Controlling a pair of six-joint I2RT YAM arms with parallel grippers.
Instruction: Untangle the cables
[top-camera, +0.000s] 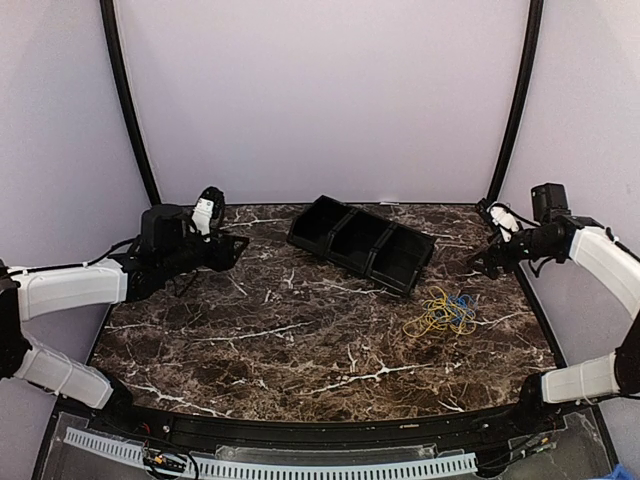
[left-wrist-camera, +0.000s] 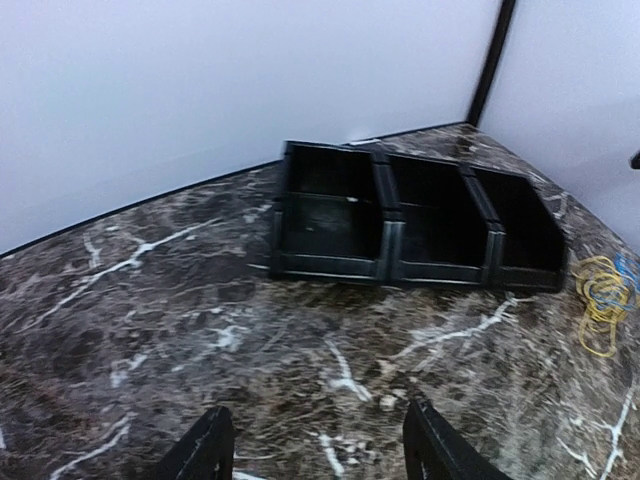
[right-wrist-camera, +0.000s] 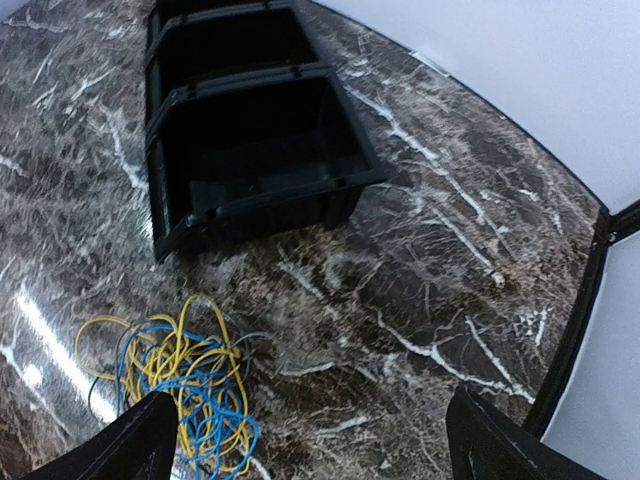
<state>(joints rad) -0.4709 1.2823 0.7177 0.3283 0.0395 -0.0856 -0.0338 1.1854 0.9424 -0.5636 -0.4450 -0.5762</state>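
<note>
**Inspector:** Overhead view first. Where are the cables?

**Assistant:** The yellow cable (top-camera: 430, 320) and the blue cable (top-camera: 462, 302) lie in one heap on the right side of the table (top-camera: 250, 340). They are near the right end of the black three-part bin (top-camera: 345, 262) and apart from it. Their loops overlap.

**Inspector:** And the arms?

**Assistant:** The left gripper (top-camera: 238, 247) hangs over the far left of the table, well apart from the heap. The right gripper (top-camera: 480, 262) hangs at the far right, near the heap and above it. From this height I cannot tell how either pair of fingers stands.

**Inspector:** Left wrist view.

**Assistant:** The left gripper (left-wrist-camera: 320, 455) has its fingers partly open, with nothing between them and bare table below. The bin (left-wrist-camera: 330, 265) lies ahead. The yellow cable (left-wrist-camera: 598, 300) shows at the right edge, with a little of the blue cable (left-wrist-camera: 628, 272) beside it.

**Inspector:** Right wrist view.

**Assistant:** The right gripper (right-wrist-camera: 310, 450) is spread wide and holds nothing. The yellow cable (right-wrist-camera: 180, 350) and the blue cable (right-wrist-camera: 215, 425) lie looped through each other on the table. They sit close to the finger on the left of the picture. The bin (right-wrist-camera: 250, 215) lies beyond them, not touching.
</note>
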